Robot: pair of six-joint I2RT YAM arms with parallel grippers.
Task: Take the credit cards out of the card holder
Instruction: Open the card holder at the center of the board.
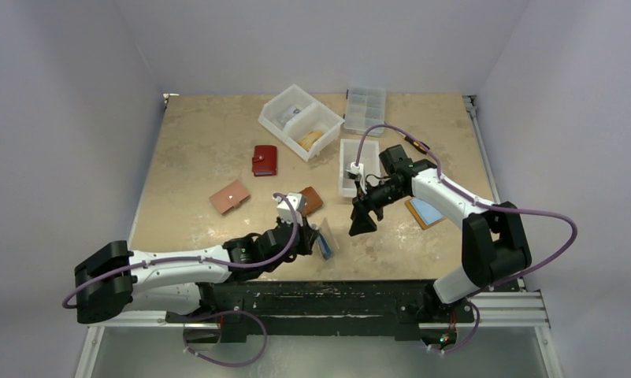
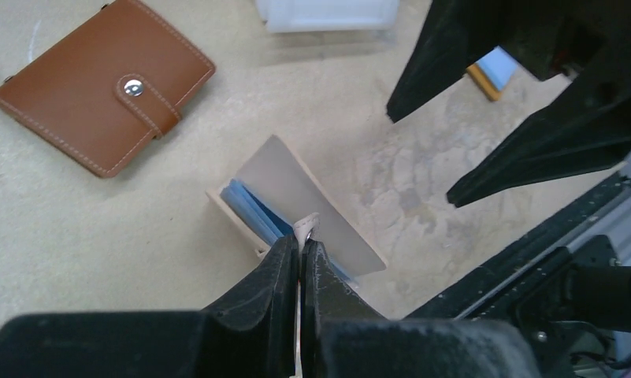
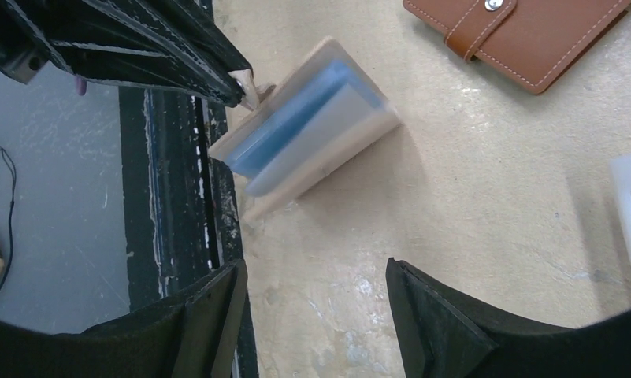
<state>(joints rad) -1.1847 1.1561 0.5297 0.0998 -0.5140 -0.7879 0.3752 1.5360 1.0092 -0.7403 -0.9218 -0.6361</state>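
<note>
Tabletop (image 1: pixel 202 142): left claw (image 2: pixel 300 246) pinches beige card holder (image 2: pixel 296 189), blue cards (image 2: pixel 250 209) inside.

The card holder (image 2: pixel 296 189) is a pale cream wallet that stands open and tilted on the worktop (image 2: pixel 99 260), close to the near edge. Its two covers are spread in a narrow V. The left fingers (image 2: pixel 276 272) are pressed together on the small tab at its rim. The credit cards (image 2: pixel 253 213) sit inside between the covers. They are thin light blue cards packed close together, with only their edges showing. A pale grey face lies just beside them; whether it is a card or the cover's lining cannot be told.
</note>
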